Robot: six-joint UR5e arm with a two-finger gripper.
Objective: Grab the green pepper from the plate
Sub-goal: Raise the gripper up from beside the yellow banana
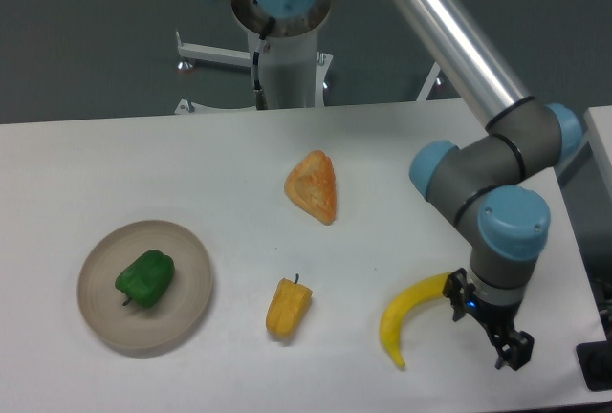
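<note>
The green pepper point(145, 277) lies in the middle of the beige plate point(191, 291) at the table's front left, its dark stem pointing toward the front. My gripper point(486, 322) hangs over the front right of the table, far to the right of the plate. Its jaws stand apart with nothing between them. One black fingertip point(513, 351) points toward the table's front edge.
A yellow banana point(409, 313) lies just left of the gripper. A yellow-orange pepper point(288, 306) sits at front centre, and an orange wedge-shaped pastry point(314, 186) lies mid-table. The arm's base point(283, 59) stands at the back edge.
</note>
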